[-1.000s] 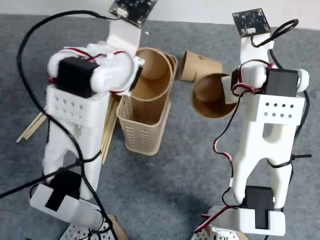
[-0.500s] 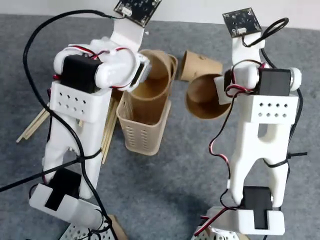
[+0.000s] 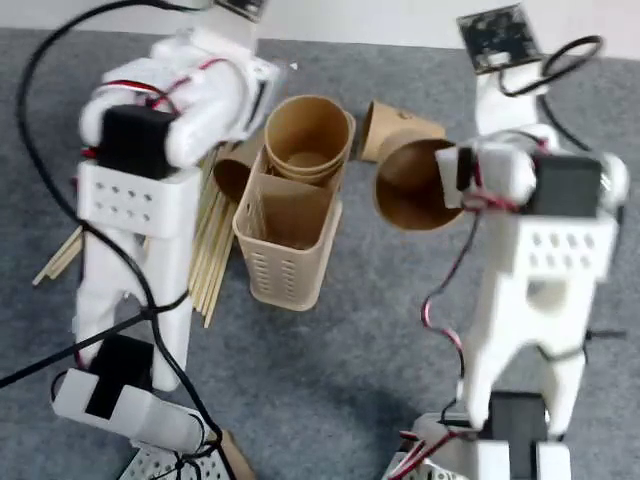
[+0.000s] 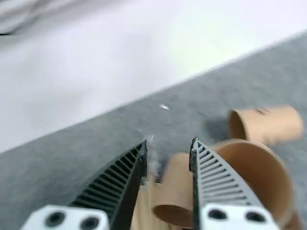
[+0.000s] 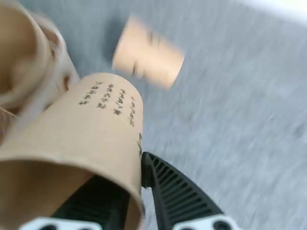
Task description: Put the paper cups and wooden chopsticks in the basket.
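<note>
From above, the basket (image 3: pixel 285 255) stands between the arms, with stacked cups (image 3: pixel 308 140) in its far compartment. Wooden chopsticks (image 3: pixel 205 250) lie on the gray mat (image 3: pixel 330 380) just beside its left side. The left wrist view has the left gripper (image 4: pixel 168 153) spread apart, a tipped cup (image 4: pixel 172 196) showing between its fingers; contact is unclear. The right wrist view has the right gripper (image 5: pixel 127 175) pinching the held cup (image 5: pixel 91 139) by its wall, just right of the basket. Another cup (image 3: pixel 400 128) lies beyond it. Bare mat opens nearer; its far edge runs close behind the cups.
</note>
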Robot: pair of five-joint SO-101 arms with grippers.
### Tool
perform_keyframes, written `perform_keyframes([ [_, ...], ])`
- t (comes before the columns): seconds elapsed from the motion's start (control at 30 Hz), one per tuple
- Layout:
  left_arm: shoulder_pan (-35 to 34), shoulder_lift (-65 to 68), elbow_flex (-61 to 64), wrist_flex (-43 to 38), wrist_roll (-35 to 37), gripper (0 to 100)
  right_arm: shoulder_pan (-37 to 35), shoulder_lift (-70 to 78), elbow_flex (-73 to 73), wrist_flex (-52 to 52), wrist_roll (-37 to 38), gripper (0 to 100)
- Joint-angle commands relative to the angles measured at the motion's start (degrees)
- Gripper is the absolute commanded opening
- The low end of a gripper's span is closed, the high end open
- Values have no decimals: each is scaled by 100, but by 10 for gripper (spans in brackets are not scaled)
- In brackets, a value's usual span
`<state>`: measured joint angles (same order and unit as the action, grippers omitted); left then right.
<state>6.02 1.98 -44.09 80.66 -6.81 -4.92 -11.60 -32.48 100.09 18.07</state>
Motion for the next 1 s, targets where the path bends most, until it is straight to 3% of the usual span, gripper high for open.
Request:
perform_keyframes([
  [0.0, -681, -110, -585, 44, 369, 171, -303, -523, -1103, -13, 53, 6],
  [0.17, -1587, -110, -927, 563, 633, 171, -1262, -110, -1578, -4, -44, 6],
  [0.47, -2923, -75, -954, 993, 607, 174, -1464, 1051, -1587, 84, -615, 6],
  [0.97, -3196, -57, -945, 1011, 598, 175, -1938, 1147, -1552, 75, -712, 6],
])
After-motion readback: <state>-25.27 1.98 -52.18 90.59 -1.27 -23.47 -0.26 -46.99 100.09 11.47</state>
